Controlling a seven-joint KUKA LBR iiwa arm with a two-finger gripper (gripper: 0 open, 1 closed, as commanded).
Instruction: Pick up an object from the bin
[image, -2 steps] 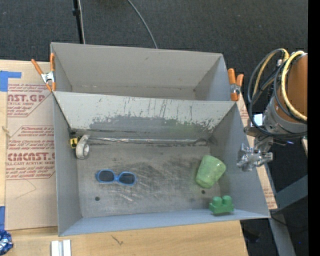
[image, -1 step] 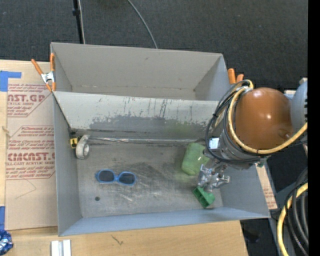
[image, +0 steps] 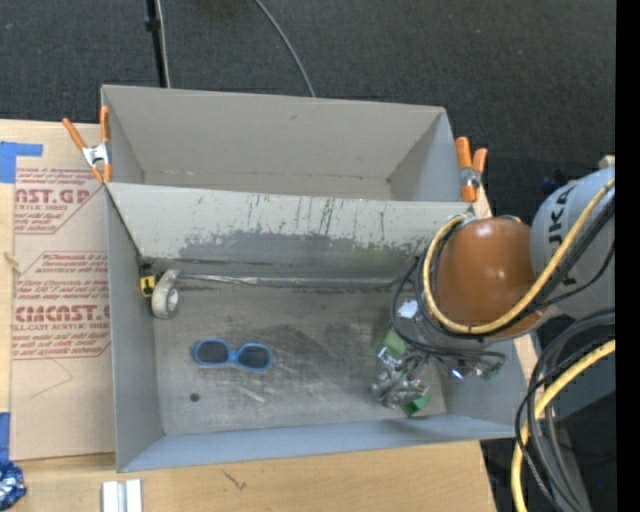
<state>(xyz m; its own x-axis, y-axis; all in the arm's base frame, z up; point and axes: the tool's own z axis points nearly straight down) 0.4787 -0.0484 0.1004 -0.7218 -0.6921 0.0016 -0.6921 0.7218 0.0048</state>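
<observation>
Gripper (image: 400, 388) is low in the near right corner of the grey metal bin (image: 130, 330), under the arm's orange cover (image: 482, 268). Whether it is released or clenched cannot be told. A small green object (image: 418, 403) lies just beside it, partly hidden, touching or almost touching. Well apart to the left, a pair of blue sunglasses (image: 232, 354) lies flat on the floor. Farther back, near the left wall, a small whitish ring (image: 163, 295) rests.

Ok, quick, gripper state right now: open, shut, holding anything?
Gripper: cannot be told from this view. It is down in the near right corner of the bin, apart from the blue sunglasses.
</observation>
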